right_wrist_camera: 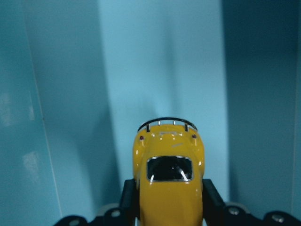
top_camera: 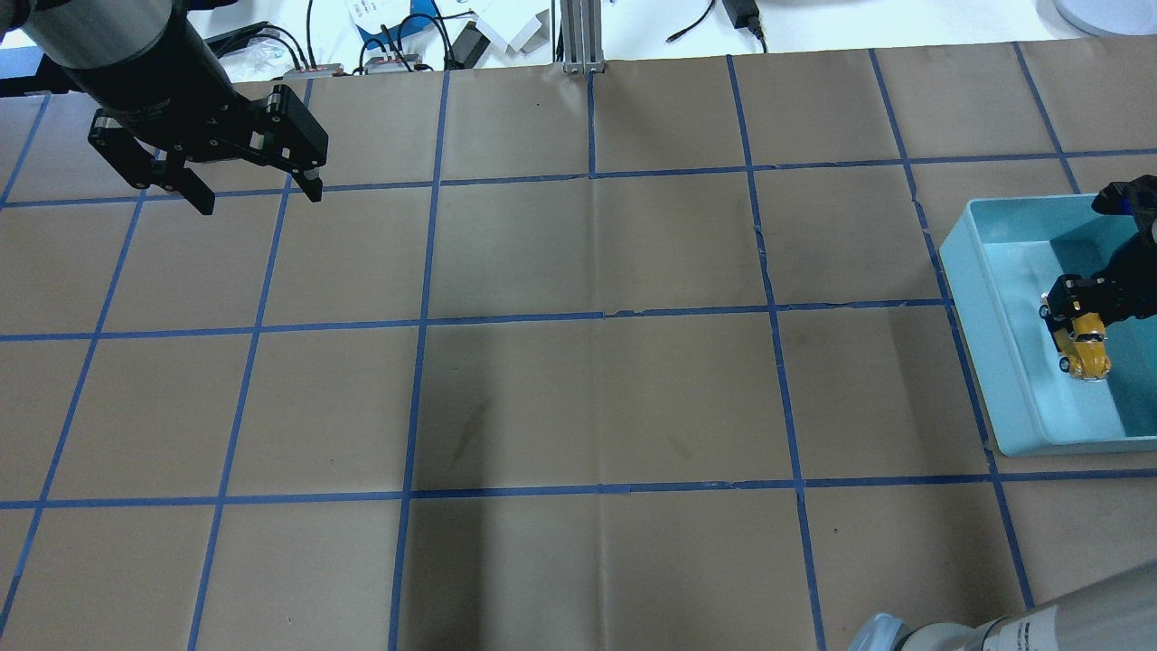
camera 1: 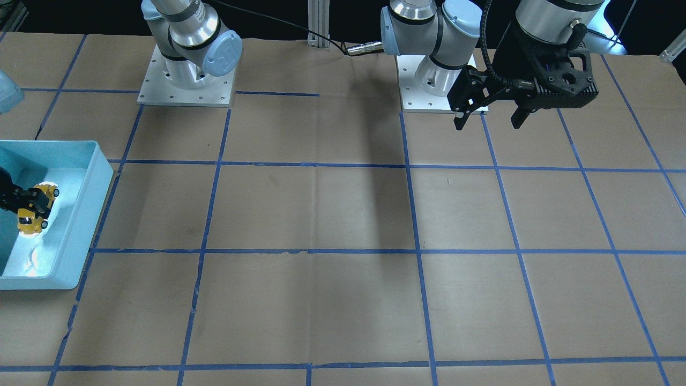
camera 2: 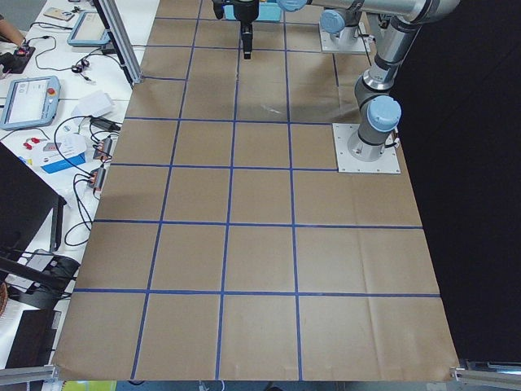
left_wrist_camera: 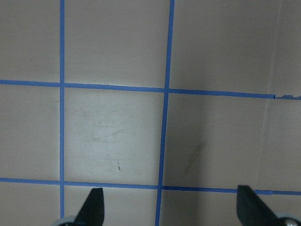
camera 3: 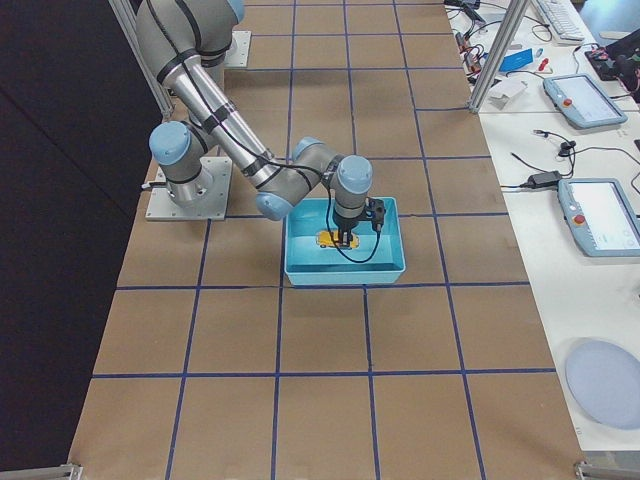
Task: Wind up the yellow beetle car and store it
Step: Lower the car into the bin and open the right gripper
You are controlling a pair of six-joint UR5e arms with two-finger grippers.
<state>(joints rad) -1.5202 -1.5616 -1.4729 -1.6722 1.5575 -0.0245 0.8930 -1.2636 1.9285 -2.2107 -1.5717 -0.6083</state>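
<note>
The yellow beetle car (top_camera: 1086, 351) is inside the light blue bin (top_camera: 981, 307) at the table's right end. My right gripper (top_camera: 1076, 312) is shut on the car's sides, low in the bin. The right wrist view shows the car (right_wrist_camera: 169, 188) between the two fingers (right_wrist_camera: 129, 197), its bumper pointing away. The car also shows in the front view (camera 1: 37, 210) and the right side view (camera 3: 330, 238). My left gripper (top_camera: 260, 199) is open and empty, held above the table at the far left; it also shows in the front view (camera 1: 488, 124) and the left wrist view (left_wrist_camera: 170, 200).
The bin (camera 1: 102, 177) holds nothing but the car and the gripper. Brown paper with a blue tape grid (top_camera: 597, 316) covers the table. The two arm bases (camera 1: 185, 80) stand at the robot's edge. Cables and tablets (camera 3: 600, 215) lie beyond the far edge.
</note>
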